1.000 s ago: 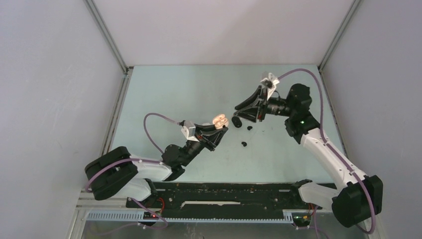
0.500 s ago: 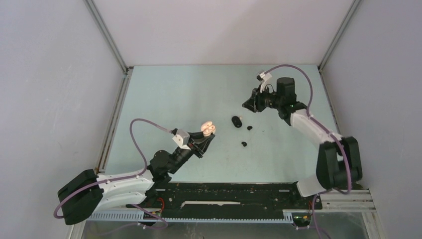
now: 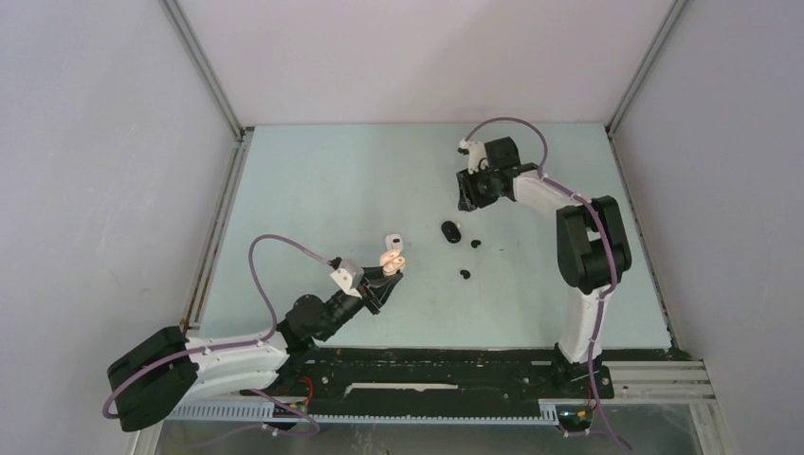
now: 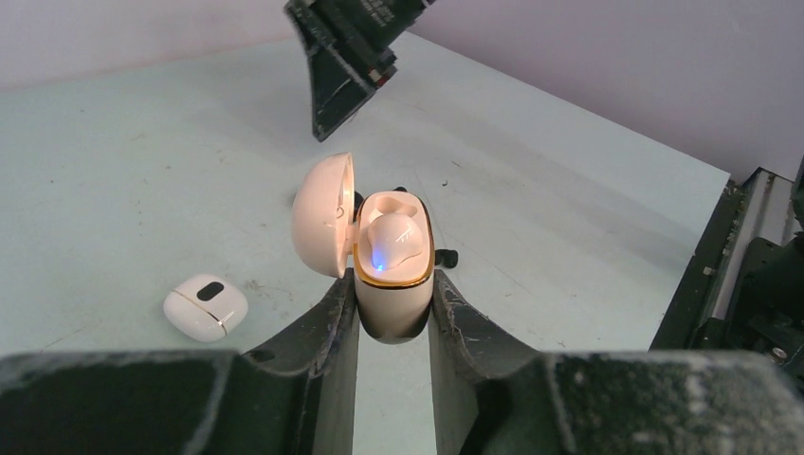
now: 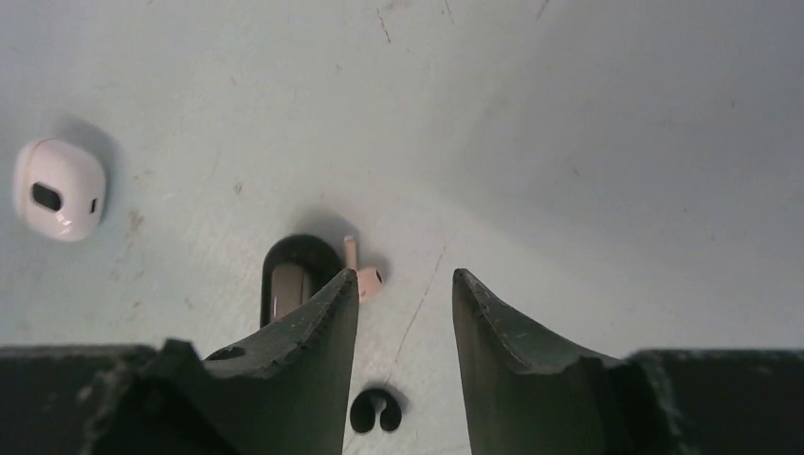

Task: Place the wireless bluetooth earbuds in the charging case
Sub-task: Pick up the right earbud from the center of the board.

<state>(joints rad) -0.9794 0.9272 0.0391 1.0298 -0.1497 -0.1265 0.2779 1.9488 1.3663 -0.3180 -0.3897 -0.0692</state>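
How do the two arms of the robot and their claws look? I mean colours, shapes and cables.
Both the left arm and the right arm have white links between bulky black joints. A thin purple cable loops along each. The left claw and the right claw each have two black wedge-shaped fingers with rough, grey-scuffed surfaces.

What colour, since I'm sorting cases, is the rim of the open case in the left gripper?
Gold rim on a cream case; clearest in left wrist view.

Pale green table (image 3: 322, 190), scuffed and scratched, enclosed by plain grey walls (image 3: 95, 171) with metal corner posts (image 3: 203, 68); black rail (image 3: 455, 365) runs along its near edge.
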